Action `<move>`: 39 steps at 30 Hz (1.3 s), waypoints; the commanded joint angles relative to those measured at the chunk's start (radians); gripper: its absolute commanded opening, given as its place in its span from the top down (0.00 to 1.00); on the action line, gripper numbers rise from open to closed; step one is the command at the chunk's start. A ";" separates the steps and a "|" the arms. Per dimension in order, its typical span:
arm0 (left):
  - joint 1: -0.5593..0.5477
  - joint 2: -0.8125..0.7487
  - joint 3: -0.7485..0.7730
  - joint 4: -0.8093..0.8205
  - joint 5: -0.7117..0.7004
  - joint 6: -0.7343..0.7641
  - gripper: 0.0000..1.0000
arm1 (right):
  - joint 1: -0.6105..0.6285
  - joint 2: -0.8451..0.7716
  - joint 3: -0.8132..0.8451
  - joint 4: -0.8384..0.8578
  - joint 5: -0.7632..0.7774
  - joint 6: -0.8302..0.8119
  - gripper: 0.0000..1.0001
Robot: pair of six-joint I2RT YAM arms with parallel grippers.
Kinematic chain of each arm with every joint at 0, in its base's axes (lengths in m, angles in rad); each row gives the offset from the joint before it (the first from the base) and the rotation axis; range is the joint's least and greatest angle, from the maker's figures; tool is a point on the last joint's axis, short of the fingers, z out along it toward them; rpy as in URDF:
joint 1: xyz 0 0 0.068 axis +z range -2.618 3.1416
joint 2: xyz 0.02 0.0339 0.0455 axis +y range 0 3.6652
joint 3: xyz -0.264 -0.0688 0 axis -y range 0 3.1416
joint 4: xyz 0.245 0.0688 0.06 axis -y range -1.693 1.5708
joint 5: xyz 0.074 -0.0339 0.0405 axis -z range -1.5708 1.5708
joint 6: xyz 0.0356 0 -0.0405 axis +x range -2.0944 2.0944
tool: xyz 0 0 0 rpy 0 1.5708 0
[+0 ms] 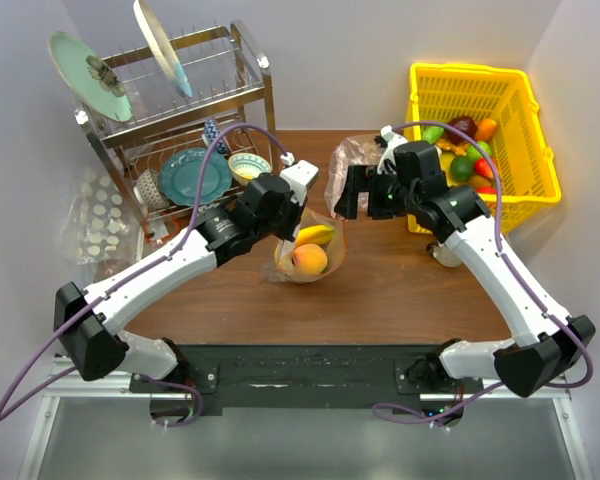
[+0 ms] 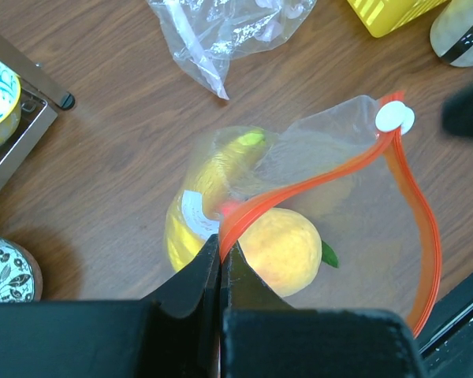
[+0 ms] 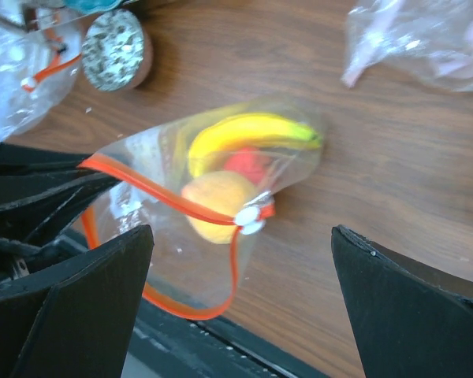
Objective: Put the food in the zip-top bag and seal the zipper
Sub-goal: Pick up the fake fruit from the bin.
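Observation:
The zip-top bag (image 1: 310, 250) lies mid-table and holds a yellow banana (image 1: 316, 235) and a peach (image 1: 308, 260). My left gripper (image 1: 292, 226) is shut on the bag's red-orange zipper (image 2: 299, 189) at one end. The strip splits into an open loop toward the white end piece (image 2: 395, 118). The peach (image 2: 280, 250) and banana (image 2: 197, 209) show through the plastic. My right gripper (image 1: 360, 198) is open and empty, just right of the bag. In its view (image 3: 240, 236) the end piece (image 3: 248, 219), banana (image 3: 252, 134), peach (image 3: 213, 205) and a red piece (image 3: 248, 167) show between its fingers (image 3: 87, 299).
A yellow basket (image 1: 480, 85) at the back right holds several more toy foods. A pinkish clear bag (image 1: 348, 165) lies behind the zip-top bag. A dish rack (image 1: 180, 130) with plates and a bowl stands back left, a white-dotted bag (image 1: 100, 215) beside it.

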 commanded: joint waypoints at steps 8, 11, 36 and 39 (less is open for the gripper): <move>0.003 -0.055 -0.068 0.078 -0.030 0.026 1.00 | -0.015 0.003 0.300 -0.143 0.540 -0.163 0.01; 0.003 -0.053 -0.085 0.085 -0.028 0.026 1.00 | -0.070 -0.024 0.280 -0.085 0.576 -0.192 0.01; 0.001 -0.057 -0.118 0.096 -0.014 0.034 1.00 | -0.727 0.516 0.409 -0.058 0.206 0.021 0.01; 0.003 -0.058 -0.119 0.099 -0.016 0.034 1.00 | -0.725 0.539 0.378 -0.023 0.248 0.020 0.01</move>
